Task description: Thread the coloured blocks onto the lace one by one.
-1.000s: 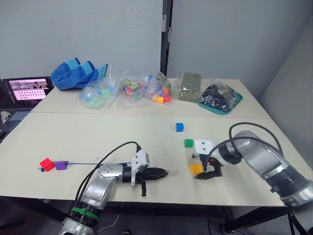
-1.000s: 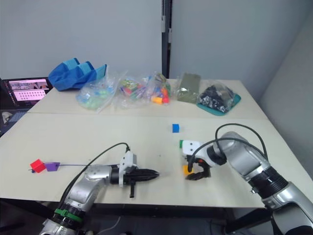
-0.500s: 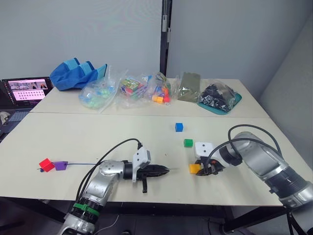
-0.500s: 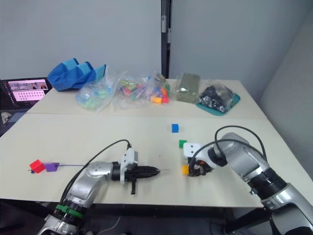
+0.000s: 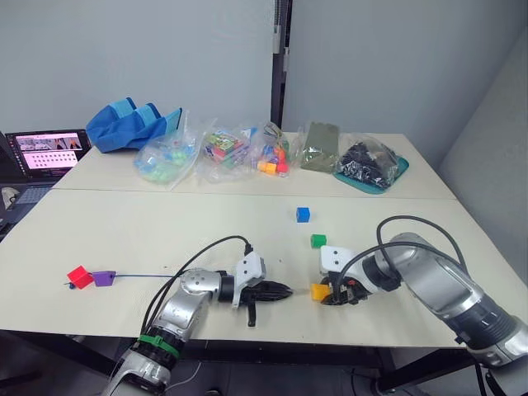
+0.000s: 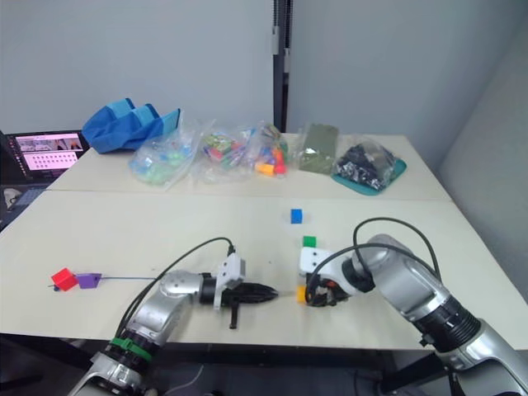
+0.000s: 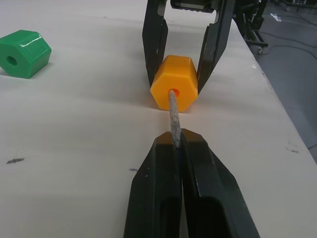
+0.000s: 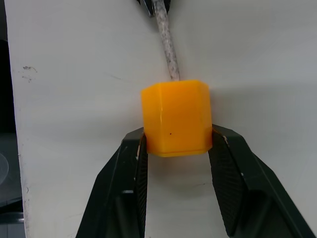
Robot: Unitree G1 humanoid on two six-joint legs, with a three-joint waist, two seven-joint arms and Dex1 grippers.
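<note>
My right gripper [image 5: 328,293] is shut on the yellow-orange block [image 5: 319,291] low over the table's front part. The block [image 7: 174,89] is clamped between both black fingers, its hole facing my left gripper [image 7: 177,144]. That gripper is shut on the lace's stiff pale tip [image 7: 173,114], whose end sits in the block's hole. The thin dark lace [image 5: 136,276] trails left to the red block [image 5: 79,276] and purple block [image 5: 103,278] strung at its far end. A green block [image 5: 318,241] and a blue block [image 5: 303,214] lie loose farther back.
Clear bags of mixed toy pieces [image 5: 223,151], a blue cloth bag [image 5: 130,124] and a teal tray [image 5: 371,167] line the rear table. A laptop [image 5: 45,153] stands at far left. Black cables loop over the table by both arms.
My right gripper closed on the yellow-orange block. My left gripper moved right, bringing the lace tip to the block's hole.
</note>
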